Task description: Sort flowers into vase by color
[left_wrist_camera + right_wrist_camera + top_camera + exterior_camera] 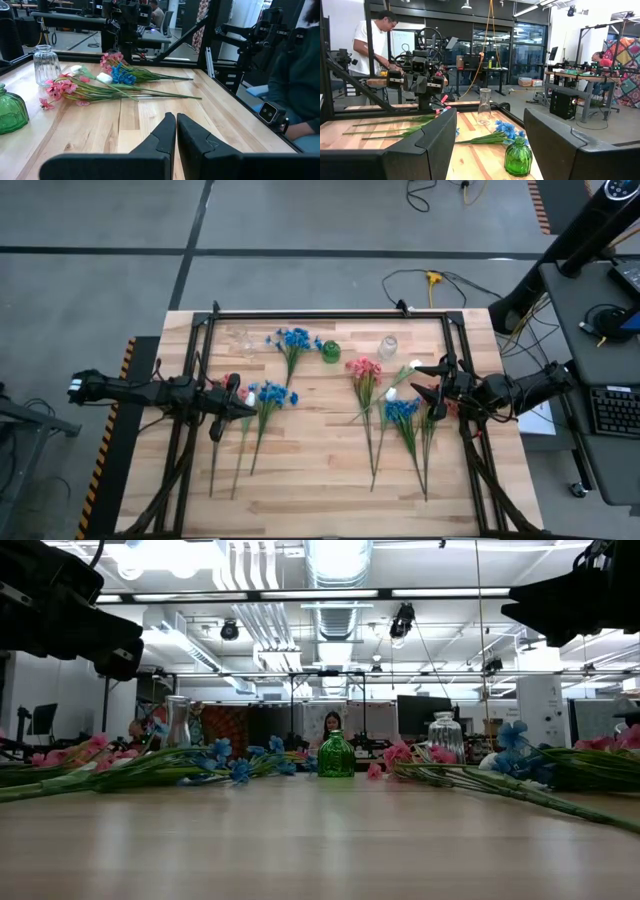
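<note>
Artificial flowers lie flat on the wooden table in two groups. On the left are blue clusters (274, 394), a second blue bunch (293, 340), and a pink one (232, 383). On the right are pink (364, 370), blue (400, 410) and white buds (413, 366). A green glass vase (330, 351) stands at the far middle between two clear vases (388, 346) (243, 340). My left gripper (246, 408) (176, 125) is shut and empty above the left group. My right gripper (422, 383) (490, 130) is open and empty above the right group.
A dark frame (330, 314) runs along the table's far edge and down both sides. In the right wrist view a person (375, 40) stands beyond the table. The table's near half (320, 490) is bare wood apart from the stem ends.
</note>
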Robot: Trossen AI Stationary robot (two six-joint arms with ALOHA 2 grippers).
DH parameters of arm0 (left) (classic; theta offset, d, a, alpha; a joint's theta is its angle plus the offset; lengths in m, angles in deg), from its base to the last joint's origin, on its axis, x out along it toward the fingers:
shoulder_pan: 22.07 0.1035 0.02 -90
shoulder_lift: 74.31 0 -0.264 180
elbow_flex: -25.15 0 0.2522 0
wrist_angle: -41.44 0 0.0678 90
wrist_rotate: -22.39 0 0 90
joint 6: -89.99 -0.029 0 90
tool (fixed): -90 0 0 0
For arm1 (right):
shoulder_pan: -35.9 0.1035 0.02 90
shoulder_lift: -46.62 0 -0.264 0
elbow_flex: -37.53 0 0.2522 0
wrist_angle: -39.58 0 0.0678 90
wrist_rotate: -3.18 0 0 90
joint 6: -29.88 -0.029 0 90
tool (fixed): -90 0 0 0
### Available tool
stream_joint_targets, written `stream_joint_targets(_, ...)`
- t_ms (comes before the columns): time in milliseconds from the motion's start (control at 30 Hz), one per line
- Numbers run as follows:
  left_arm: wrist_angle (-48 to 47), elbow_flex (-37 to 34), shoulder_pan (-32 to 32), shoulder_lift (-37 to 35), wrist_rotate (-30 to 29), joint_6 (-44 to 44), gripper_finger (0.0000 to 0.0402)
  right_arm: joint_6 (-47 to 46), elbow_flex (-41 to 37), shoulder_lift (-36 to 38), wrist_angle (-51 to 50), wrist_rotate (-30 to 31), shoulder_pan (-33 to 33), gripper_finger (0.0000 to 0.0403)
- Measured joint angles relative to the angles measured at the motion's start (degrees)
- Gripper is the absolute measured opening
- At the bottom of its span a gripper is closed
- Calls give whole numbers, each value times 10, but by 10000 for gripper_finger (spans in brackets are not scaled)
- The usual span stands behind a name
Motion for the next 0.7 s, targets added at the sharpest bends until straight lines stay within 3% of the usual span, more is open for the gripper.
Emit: stream_joint_targets(700, 1, 0, 0, 0, 0, -7, 0, 1, 0, 0, 0, 0, 0, 224)
